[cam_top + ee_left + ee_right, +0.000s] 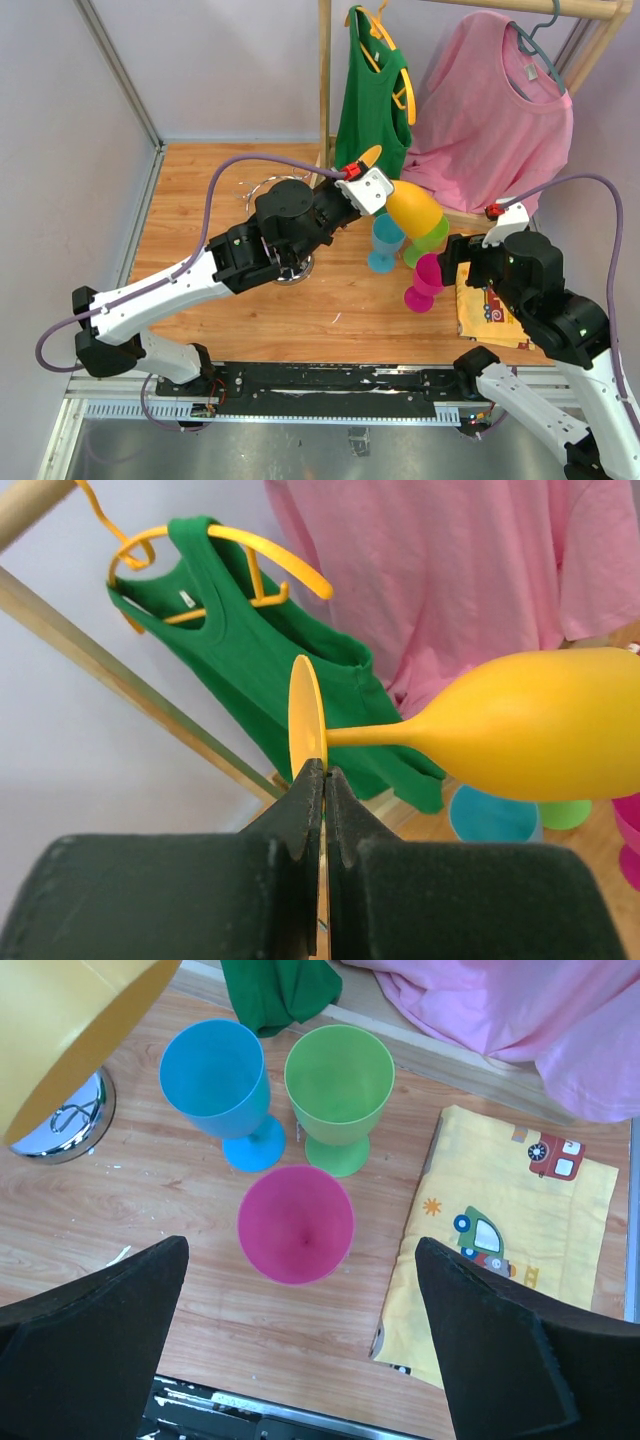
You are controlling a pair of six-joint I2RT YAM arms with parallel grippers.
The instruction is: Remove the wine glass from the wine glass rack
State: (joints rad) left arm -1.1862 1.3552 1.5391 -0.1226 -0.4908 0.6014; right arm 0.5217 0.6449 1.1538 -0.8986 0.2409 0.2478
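From my station I see the left fingers [318,792] pinched fully together on the flat foot of the yellow wine glass [530,725]. The glass is clear of the counter [340,320] and lies sideways, with its stem level and its bowl pointing to 3 o'clock in the left wrist view. From above, it hangs at about 2 o'clock from the wine glass rack [60,1130] and is not touching it. The left arm hides much of the rack's wire. The right fingers [458,262] are spread wide and hold nothing, poised over the pink cup [296,1225]. The blue cup [215,1080] stands at its 11 o'clock and the green cup [340,1085] at its 1 o'clock. All three are upright. A yellow car-print cloth [520,1250] lies at 3 o'clock from the pink cup.
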